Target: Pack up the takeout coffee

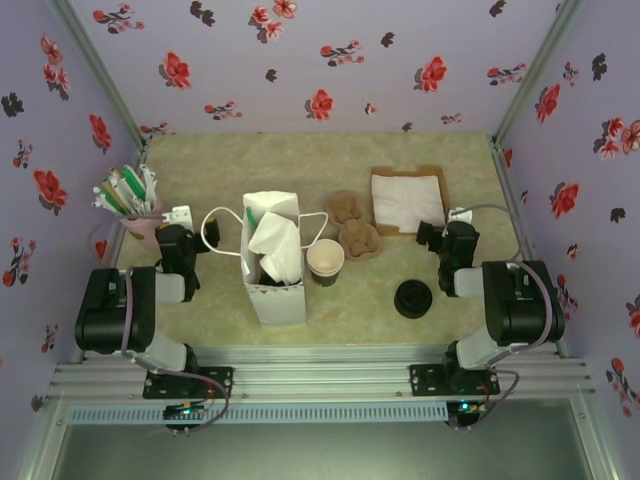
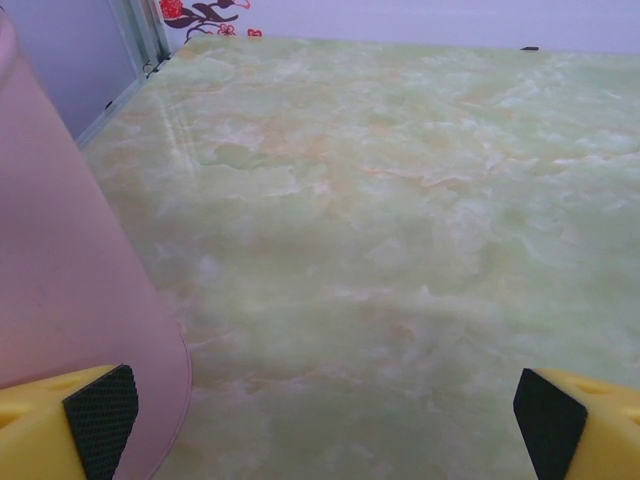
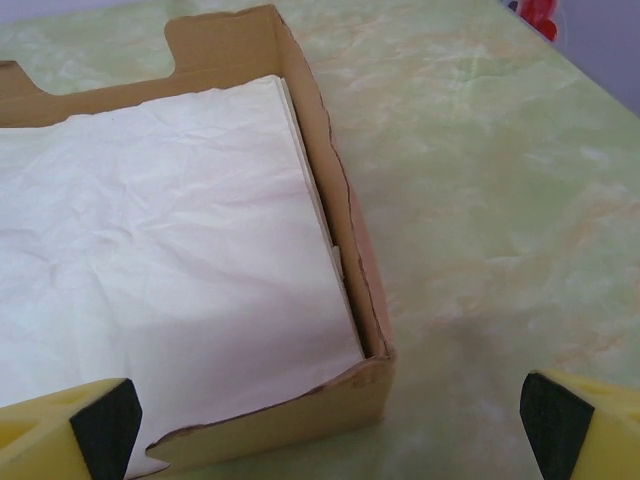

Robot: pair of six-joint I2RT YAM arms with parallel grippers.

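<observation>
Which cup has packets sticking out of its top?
The pink cup at the far left holds them. The dark paper cup beside the white paper bag has nothing poking out.

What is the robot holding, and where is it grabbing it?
Nothing. The left end effector is open beside the pink cup, the right end effector open by the napkin box.

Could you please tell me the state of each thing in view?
Left gripper: open, empty.
Right gripper: open, empty.
Bag: upright, open.
Cup: upright, no lid.
Lid: off the cup, lying apart.
Tray: holds napkins.
Pink cup: upright, holds packets.
</observation>
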